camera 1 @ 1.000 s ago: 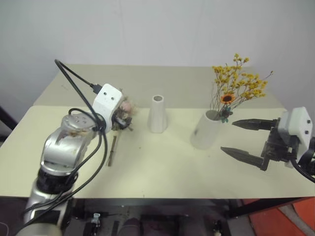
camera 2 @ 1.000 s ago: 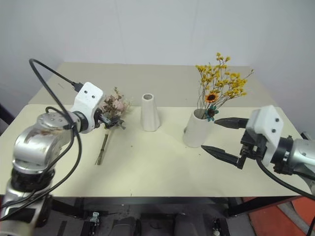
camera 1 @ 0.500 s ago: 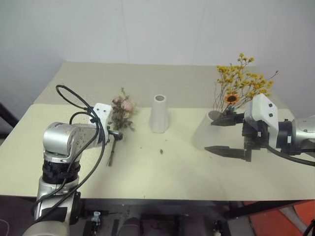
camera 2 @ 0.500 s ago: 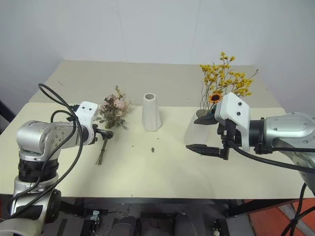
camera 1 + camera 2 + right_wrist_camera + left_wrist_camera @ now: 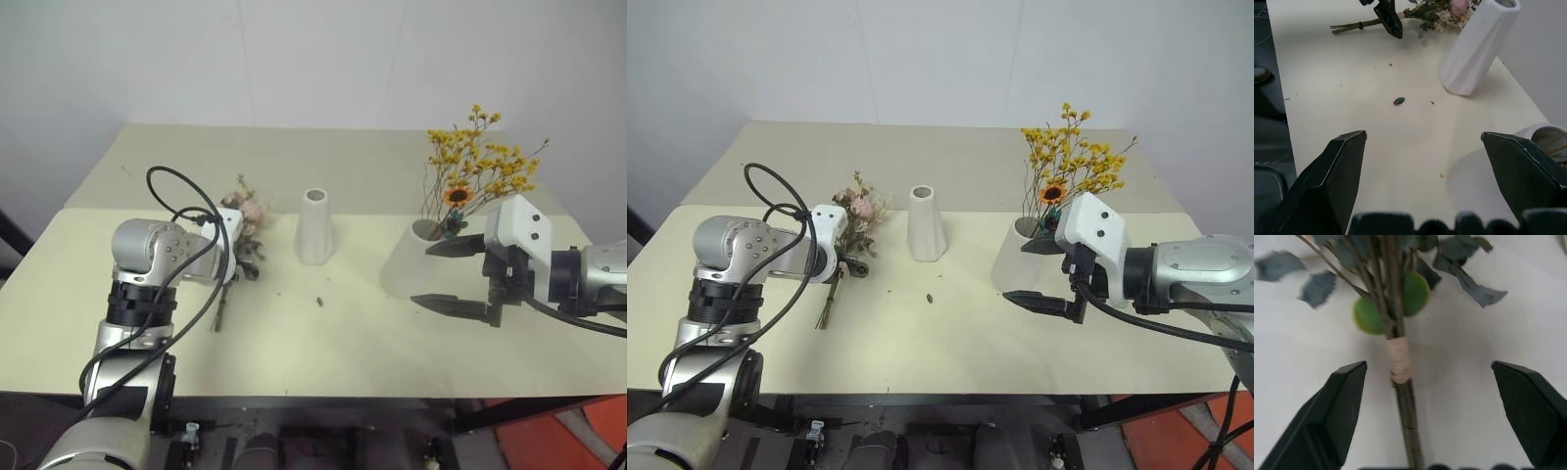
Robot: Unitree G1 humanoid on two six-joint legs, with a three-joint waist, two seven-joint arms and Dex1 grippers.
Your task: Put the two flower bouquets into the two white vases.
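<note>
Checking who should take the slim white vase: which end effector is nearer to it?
Left. The left end effector straddles the pink-cream bouquet beside the slim white vase; the right end effector sits by the wide vase.

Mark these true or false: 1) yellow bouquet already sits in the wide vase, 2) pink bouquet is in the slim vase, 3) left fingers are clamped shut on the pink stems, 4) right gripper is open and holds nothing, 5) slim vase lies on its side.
1) True: the yellow bouquet stands in the wide vase.
2) False: the pink bouquet lies on the table, beside the slim vase.
3) False: the left gripper fingers straddle the stems, apart from them.
4) True: the right gripper is open and empty.
5) False: the slim vase stands upright.
</note>
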